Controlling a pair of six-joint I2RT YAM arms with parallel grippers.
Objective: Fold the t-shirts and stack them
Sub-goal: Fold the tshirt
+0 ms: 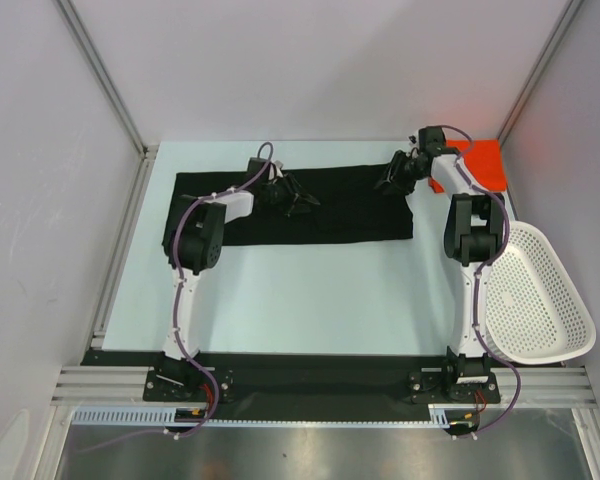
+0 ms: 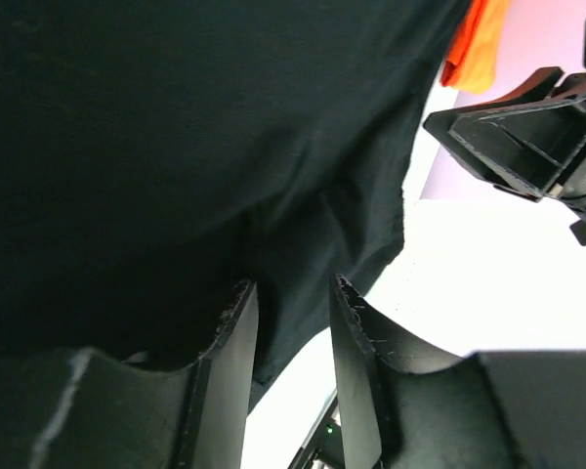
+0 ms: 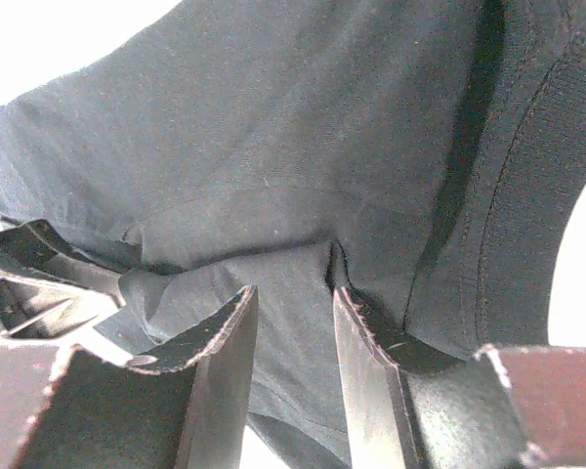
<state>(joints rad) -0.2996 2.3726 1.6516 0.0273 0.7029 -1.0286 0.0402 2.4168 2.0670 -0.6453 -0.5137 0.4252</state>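
The black t-shirt (image 1: pixel 350 215) lies flat as a wide folded band across the far part of the table. It also fills the left wrist view (image 2: pixel 176 147) and the right wrist view (image 3: pixel 273 127). My left gripper (image 1: pixel 298 197) (image 2: pixel 291 283) is down on its middle, jaws a narrow gap apart with wrinkled cloth and its edge between the tips. My right gripper (image 1: pixel 388 182) (image 3: pixel 291 288) is down near the shirt's far right corner, jaws likewise slightly apart over a fold. The orange-red t-shirt (image 1: pixel 485 165) (image 2: pixel 479 49) lies at the far right corner.
A white mesh basket (image 1: pixel 540 300) sits at the table's right edge beside the right arm. The pale table (image 1: pixel 310 300) is walled on the left, far and right sides. The right gripper's body (image 2: pixel 508 137) shows close by in the left wrist view.
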